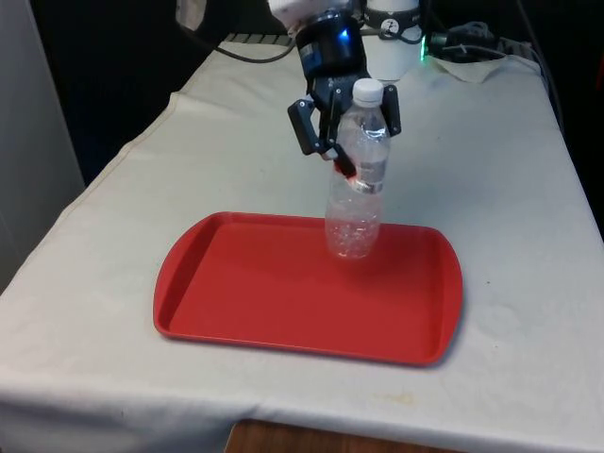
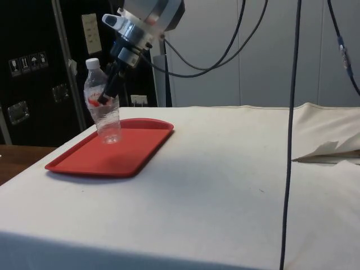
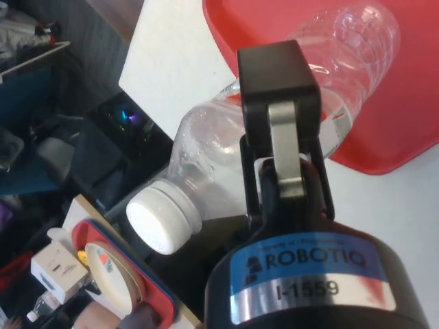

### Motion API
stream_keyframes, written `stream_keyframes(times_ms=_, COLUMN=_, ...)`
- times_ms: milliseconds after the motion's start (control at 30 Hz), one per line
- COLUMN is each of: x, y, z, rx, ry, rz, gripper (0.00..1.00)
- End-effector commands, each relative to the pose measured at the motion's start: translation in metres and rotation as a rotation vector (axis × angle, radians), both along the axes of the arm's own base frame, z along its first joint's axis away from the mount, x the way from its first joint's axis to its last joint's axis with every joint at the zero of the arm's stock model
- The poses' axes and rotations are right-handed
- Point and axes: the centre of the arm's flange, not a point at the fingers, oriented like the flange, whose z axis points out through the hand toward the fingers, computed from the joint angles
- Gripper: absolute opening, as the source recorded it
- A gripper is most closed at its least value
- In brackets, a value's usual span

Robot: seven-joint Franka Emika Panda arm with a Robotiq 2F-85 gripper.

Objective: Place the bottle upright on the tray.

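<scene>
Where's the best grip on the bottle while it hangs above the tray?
On the straight body just below the shoulder, from the side, fingers across its width. The bottle hangs nearly upright above the red tray and the gripper holds it there now; the white cap is narrow.

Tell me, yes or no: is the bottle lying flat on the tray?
No, the bottle is held nearly upright, base above the red tray, gripper around its upper body.
</scene>
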Motion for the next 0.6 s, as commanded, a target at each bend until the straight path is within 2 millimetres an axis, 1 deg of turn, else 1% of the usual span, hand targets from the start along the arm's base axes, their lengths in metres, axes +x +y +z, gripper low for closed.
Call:
stream_keyframes(times_ms=0, x=0.003, y=-0.004, z=0.002, rx=0.002, ry=-0.018, rz=-0.004, gripper=0.0)
stream_keyframes(times_ms=133, x=0.005, y=-0.009, z=0.002, rx=0.0, ry=-0.023, rz=-0.011, gripper=0.0)
stream_keyframes(times_ms=167, x=0.002, y=-0.008, z=-0.002, rx=-0.005, ry=-0.002, rz=-0.011, gripper=0.0)
stream_keyframes(times_ms=200, x=0.005, y=-0.011, z=0.001, rx=0.0, ry=-0.024, rz=-0.014, gripper=0.0)
stream_keyframes(times_ms=333, x=0.006, y=-0.017, z=-0.002, rx=-0.003, ry=-0.03, rz=-0.021, gripper=0.0)
stream_keyframes(times_ms=367, x=0.003, y=-0.016, z=-0.005, rx=-0.005, ry=-0.011, rz=-0.019, gripper=0.0)
stream_keyframes(times_ms=400, x=0.007, y=-0.019, z=-0.003, rx=-0.002, ry=-0.033, rz=-0.022, gripper=0.0)
stream_keyframes(times_ms=567, x=0.009, y=-0.026, z=-0.007, rx=0.003, ry=-0.045, rz=-0.033, gripper=0.0)
